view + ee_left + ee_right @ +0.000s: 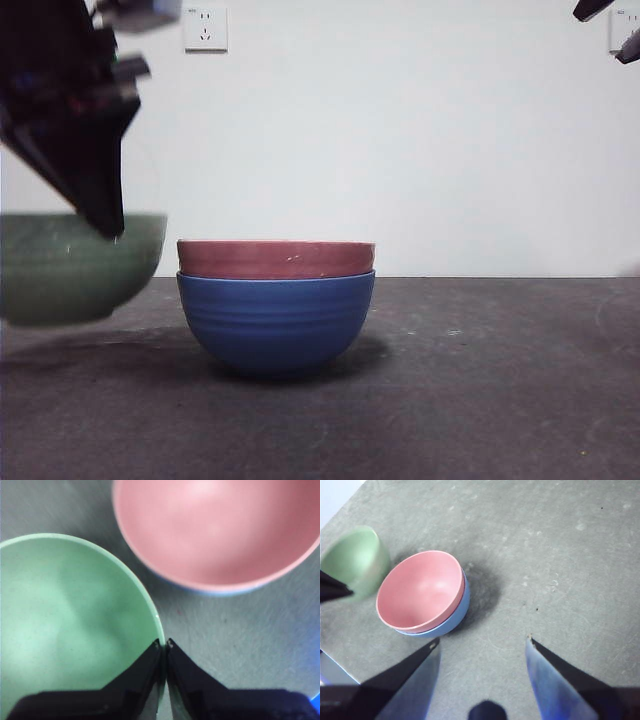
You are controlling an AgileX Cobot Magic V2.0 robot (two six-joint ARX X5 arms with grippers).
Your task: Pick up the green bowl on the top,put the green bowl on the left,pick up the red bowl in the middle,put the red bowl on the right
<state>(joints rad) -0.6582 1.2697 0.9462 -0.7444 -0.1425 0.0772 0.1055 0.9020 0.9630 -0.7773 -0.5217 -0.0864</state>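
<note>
green bowl (75, 270) left of stack, red bowl (275, 259) nested in blue bowl (275, 322)

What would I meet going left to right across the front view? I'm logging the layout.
Sage-green ridged bowl held by the left end effector, then the dusty-red bowl nested in the blue ridged bowl, then the waiting right end effector's tip.

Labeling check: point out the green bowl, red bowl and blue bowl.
green bowl (70, 275): front view, outer wall.
red bowl (275, 260): front view, side band under its rim.
blue bowl (275, 325): front view, ridged outer wall.
</note>
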